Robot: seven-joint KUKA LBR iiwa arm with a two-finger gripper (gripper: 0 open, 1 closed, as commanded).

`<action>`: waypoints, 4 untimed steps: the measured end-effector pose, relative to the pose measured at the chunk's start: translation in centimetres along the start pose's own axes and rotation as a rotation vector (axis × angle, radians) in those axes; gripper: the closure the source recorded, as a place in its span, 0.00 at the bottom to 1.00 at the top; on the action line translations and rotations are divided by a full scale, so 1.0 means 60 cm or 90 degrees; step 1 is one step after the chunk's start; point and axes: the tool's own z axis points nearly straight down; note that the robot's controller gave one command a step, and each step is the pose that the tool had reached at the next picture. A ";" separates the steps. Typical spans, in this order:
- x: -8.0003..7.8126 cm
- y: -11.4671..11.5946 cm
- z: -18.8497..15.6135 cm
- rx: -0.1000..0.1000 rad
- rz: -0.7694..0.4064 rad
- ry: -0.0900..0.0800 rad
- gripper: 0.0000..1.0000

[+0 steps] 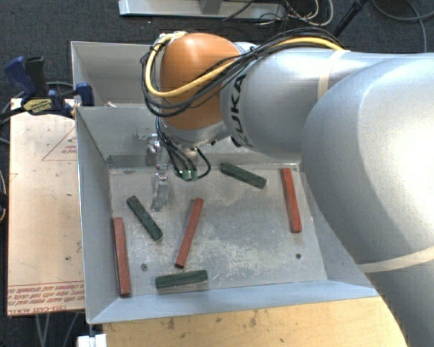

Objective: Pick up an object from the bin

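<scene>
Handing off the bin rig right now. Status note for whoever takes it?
Gripper: low over the bin's upper-left floor, open or shut unclear, nothing seen held.
Nearest: dark green bar just below it, centre red bar. Also left red bar, front green bar, back green bar, right red bar.
Done: nothing picked.
Left: grasp one bar, lift out.

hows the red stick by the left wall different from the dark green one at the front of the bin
The red stick is brick red, the green stick dark green. The red stick looks longer than the green stick. The red stick runs along the left wall; the green stick lies crosswise by the front wall. Both are slim bars lying flat.
</scene>
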 end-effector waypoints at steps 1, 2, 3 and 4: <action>-0.003 -0.001 -0.009 -0.001 0.002 -0.005 0.00; 0.081 0.005 0.015 -0.001 0.003 -0.006 0.00; 0.128 -0.005 0.032 -0.001 0.092 -0.003 0.00; 0.051 -0.073 0.092 -0.004 0.090 -0.009 1.00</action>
